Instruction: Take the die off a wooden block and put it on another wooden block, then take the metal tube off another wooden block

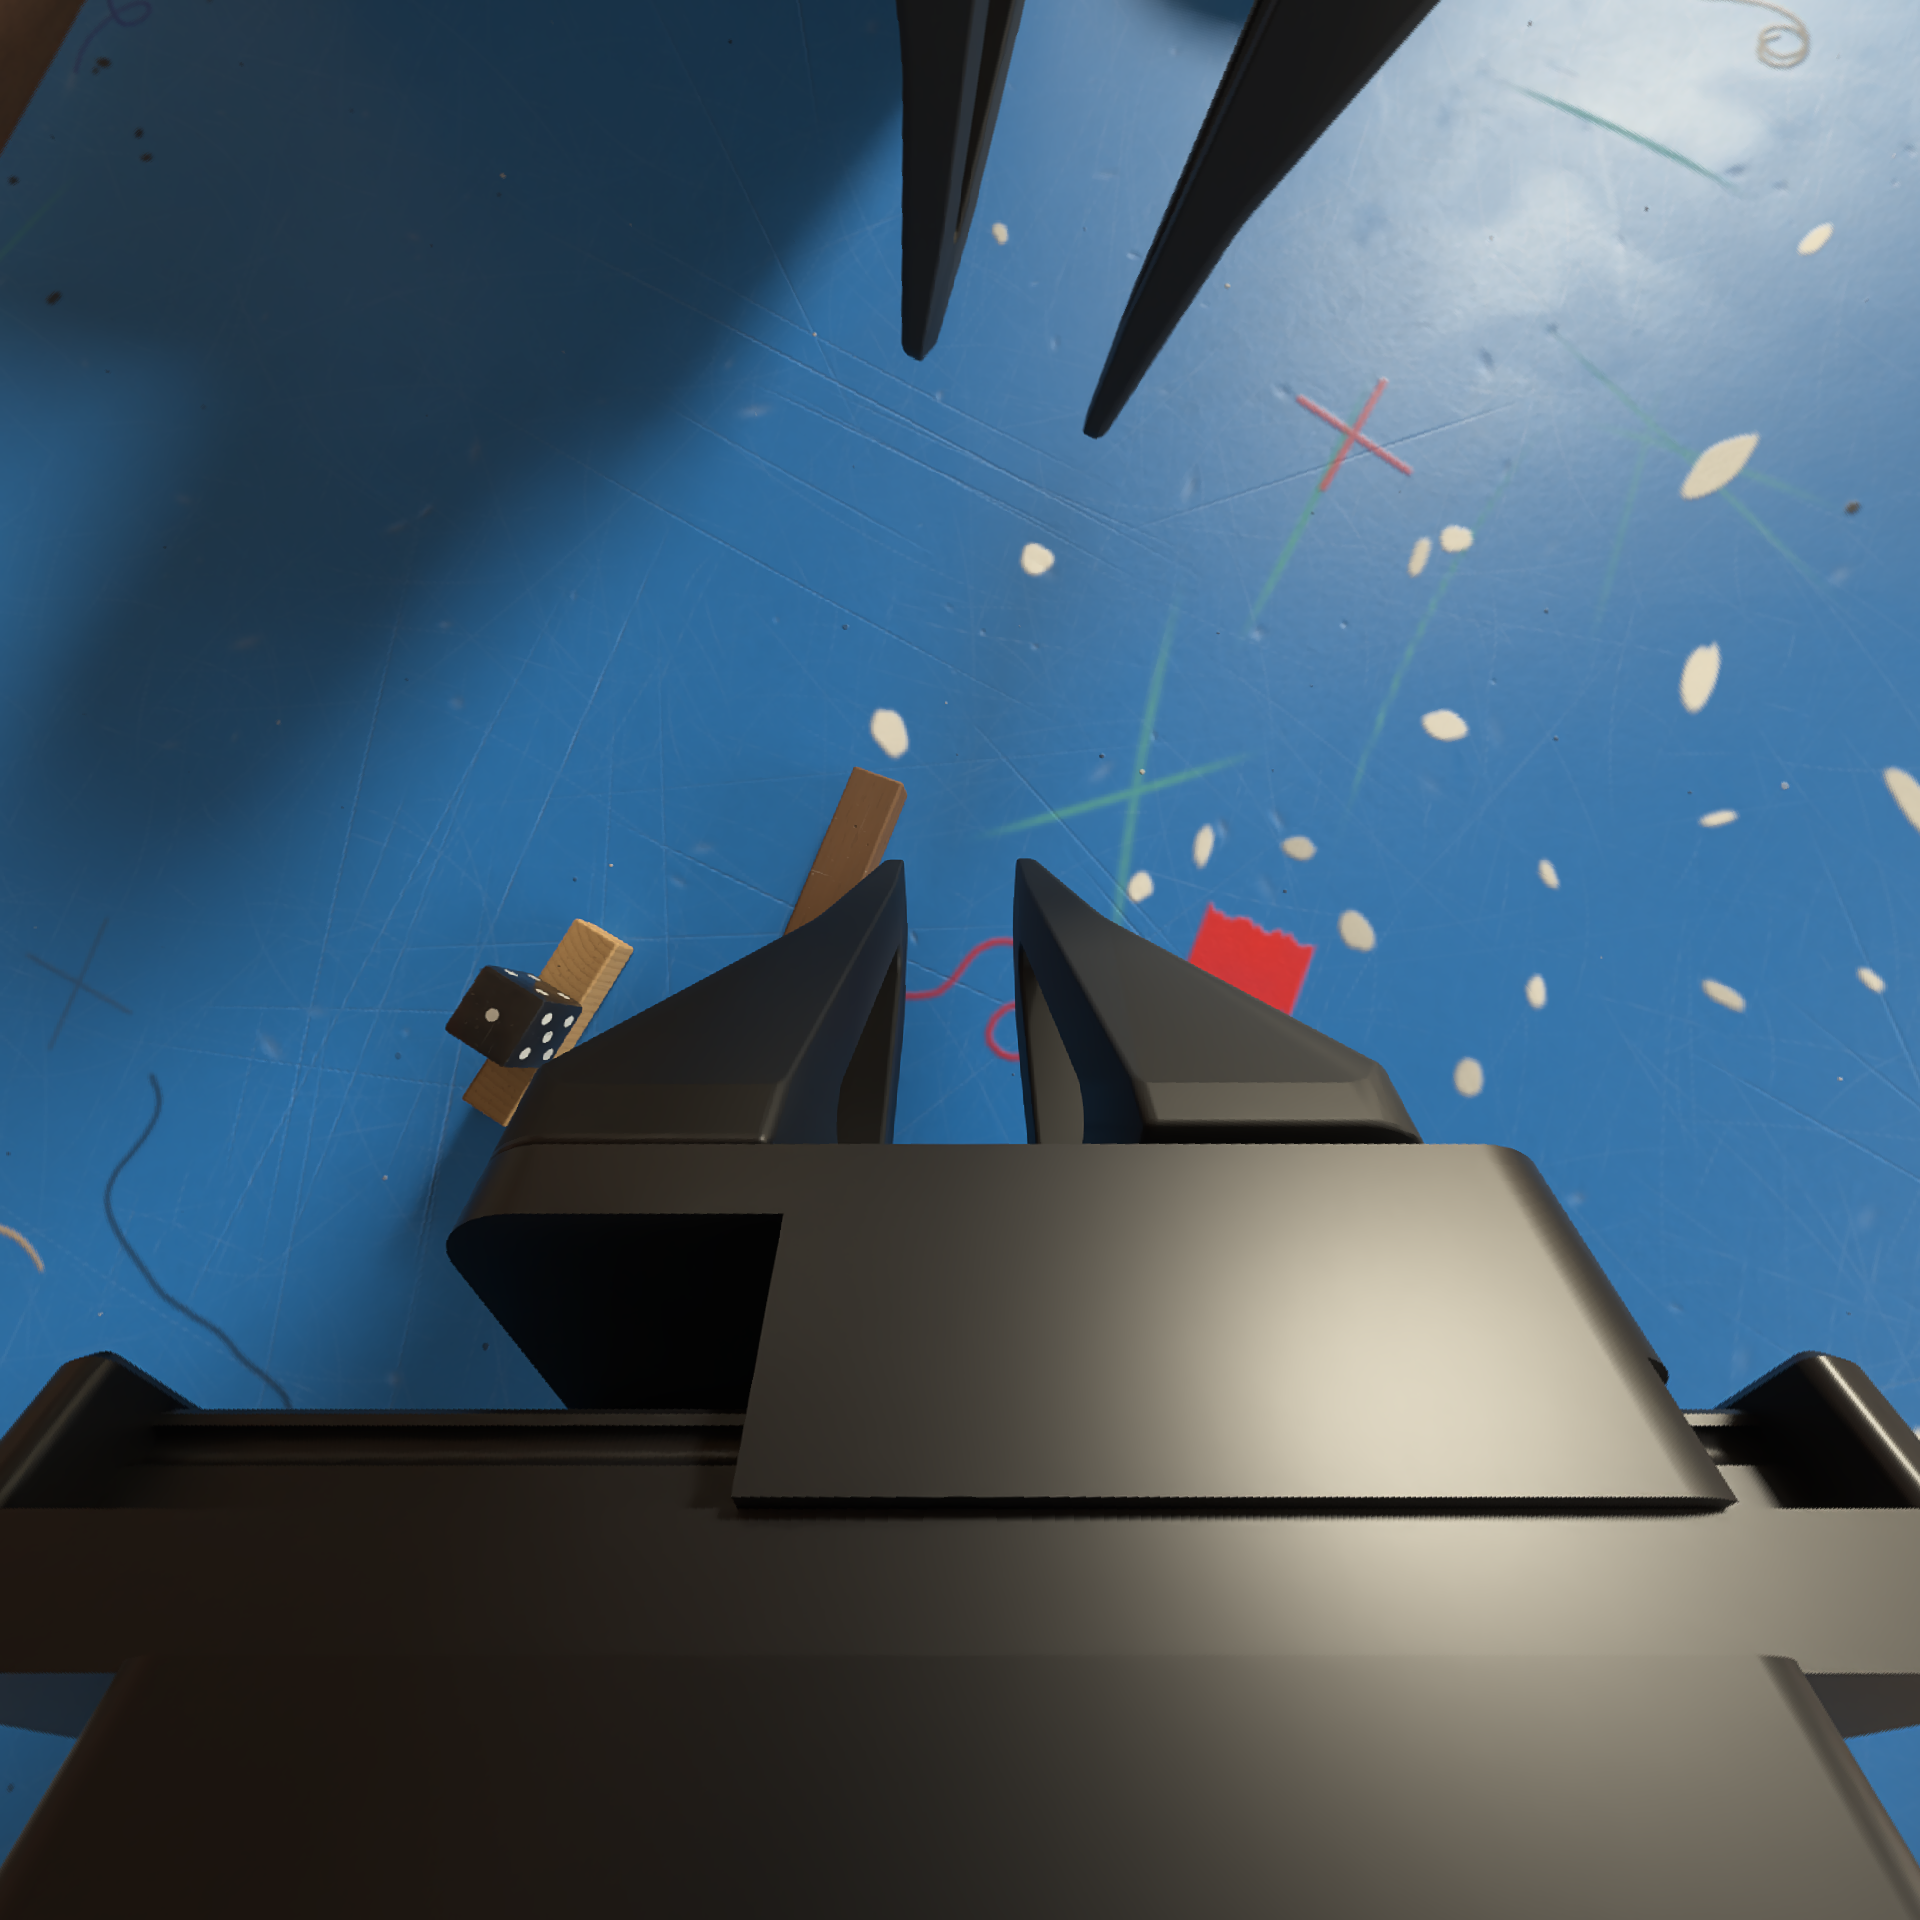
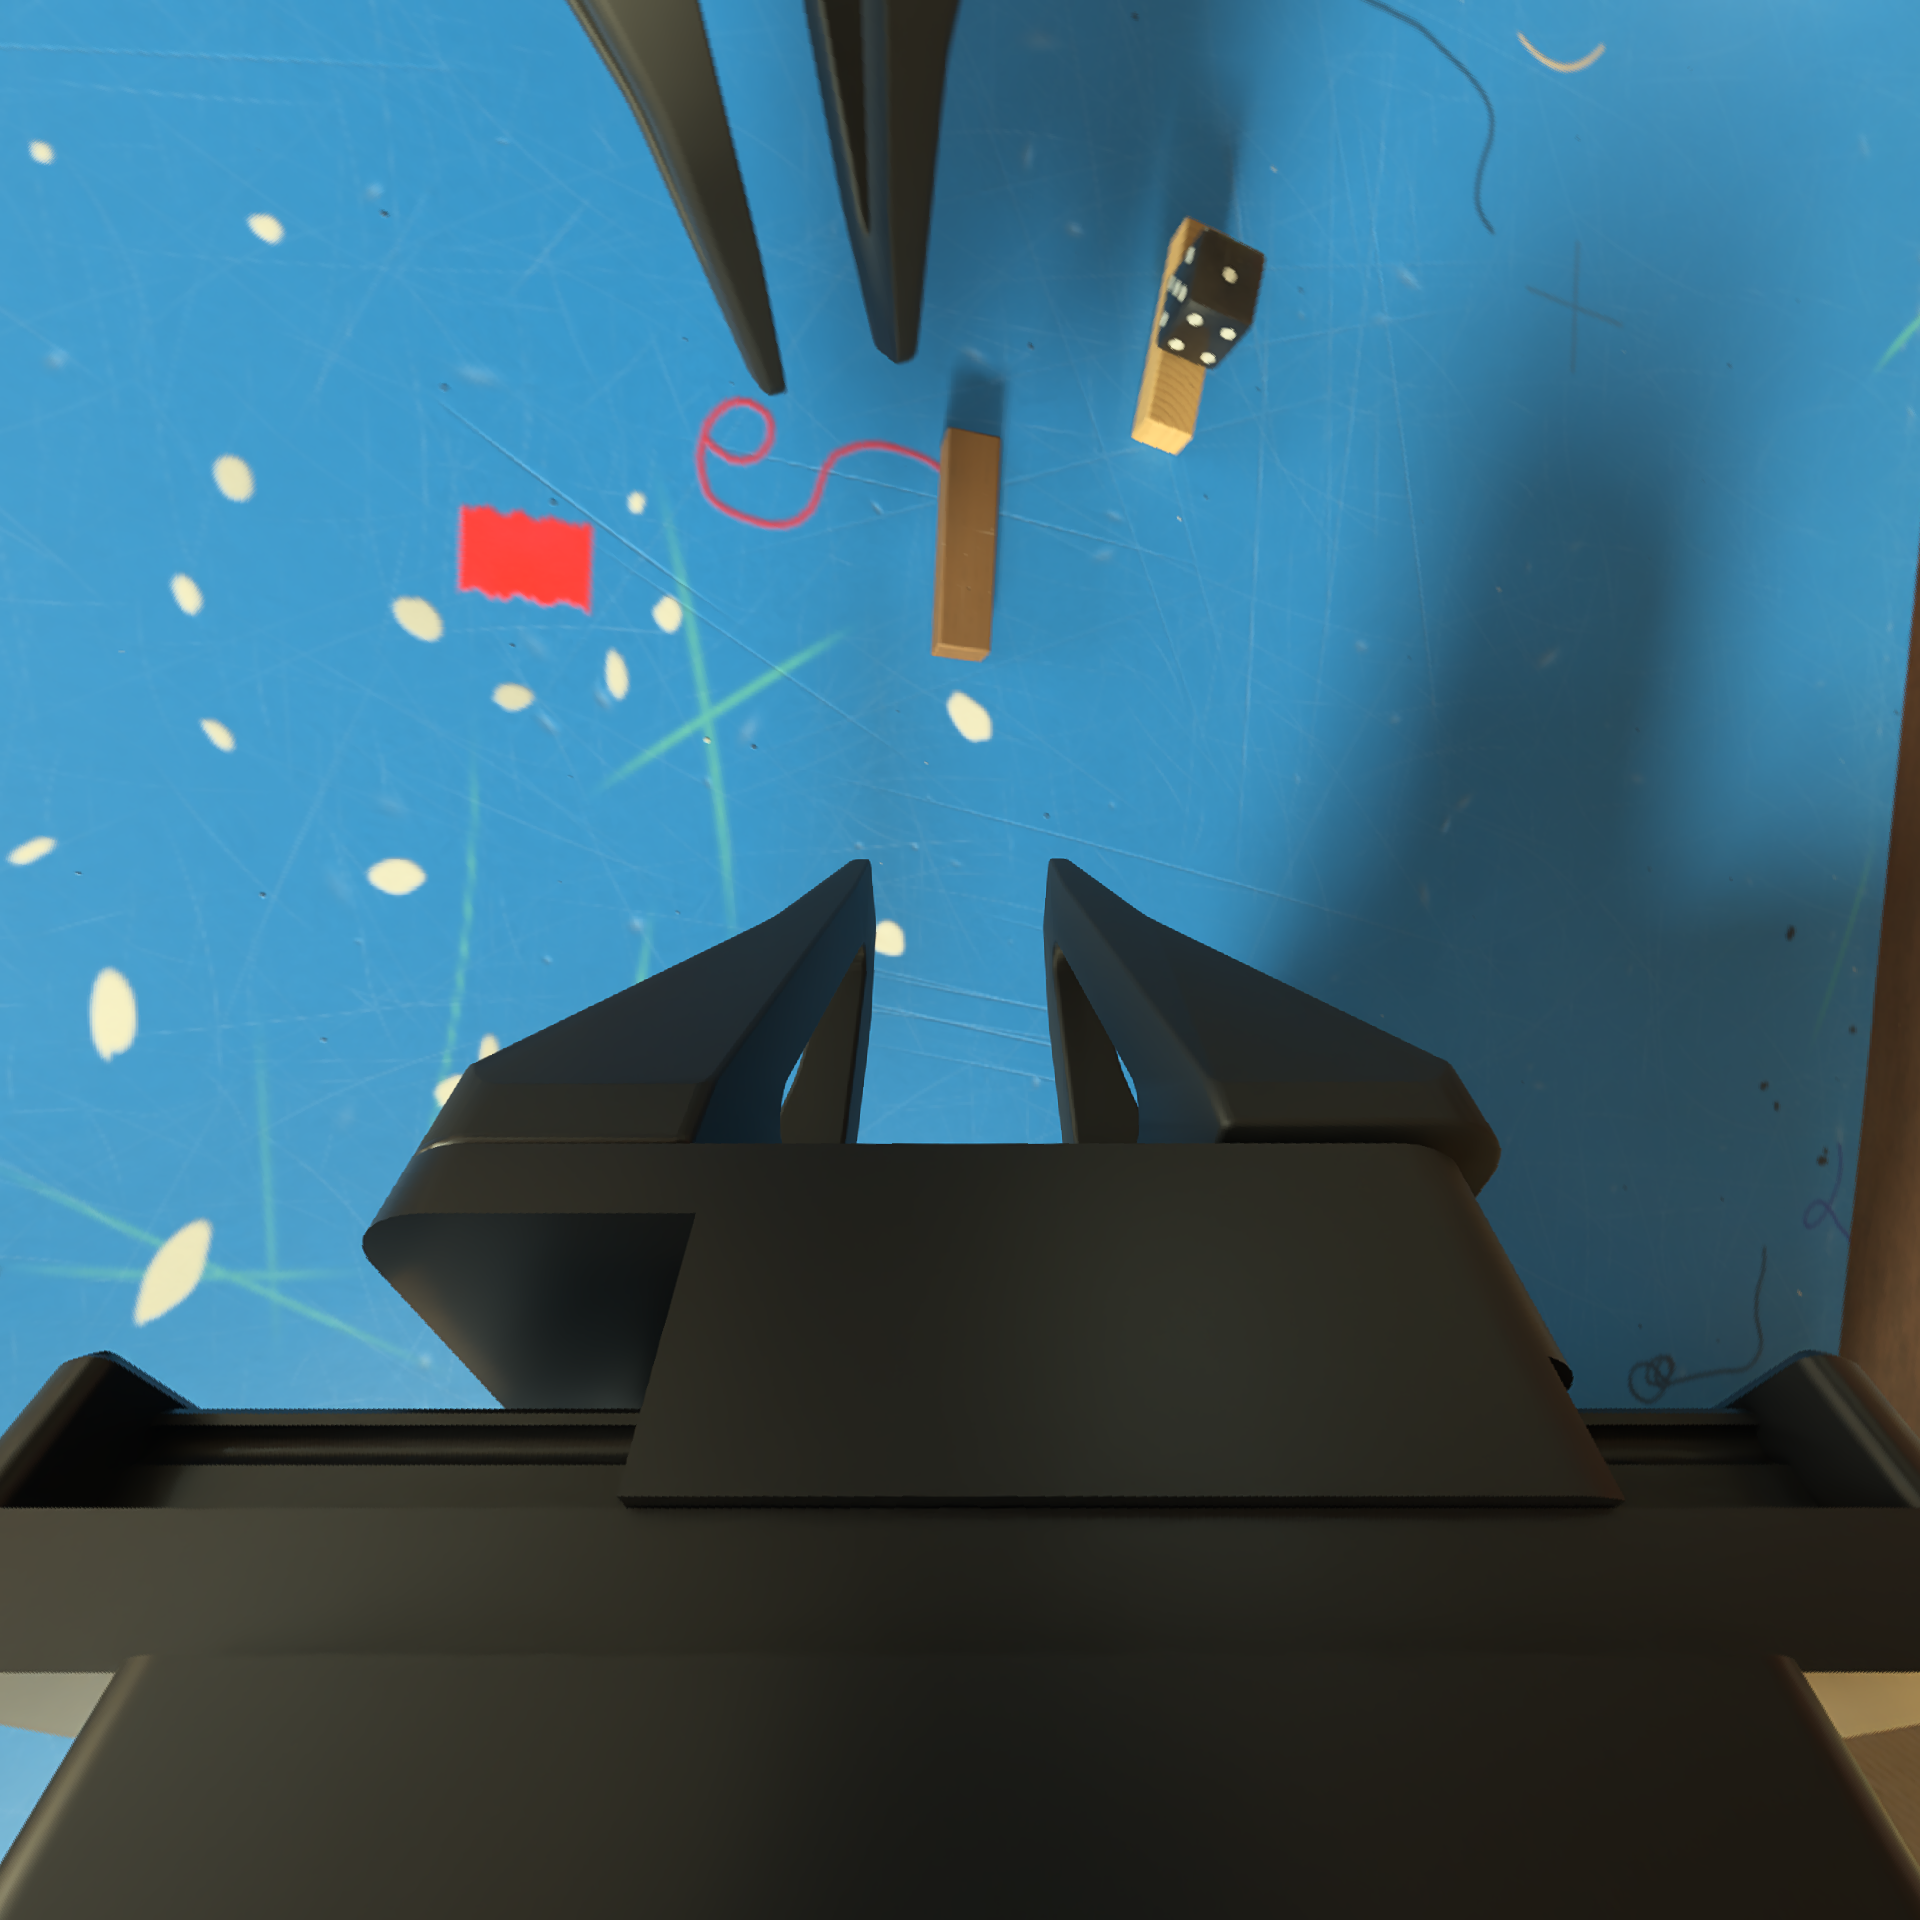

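Note:
A black die with white pips sits on a light wooden block lying on the blue tabletop, just left of my left gripper. That gripper is open and empty, well above the table. A darker brown wooden block lies bare, partly hidden behind its left finger. In the right wrist view the die rests on the far end of the light block, with the brown block to its left. My right gripper is open and empty, high above the table. No metal tube is in view.
Each view shows the other gripper's fingers at the top. A flat red patch, cream flecks and drawn lines mark the blue surface. A brown table edge runs down the right side.

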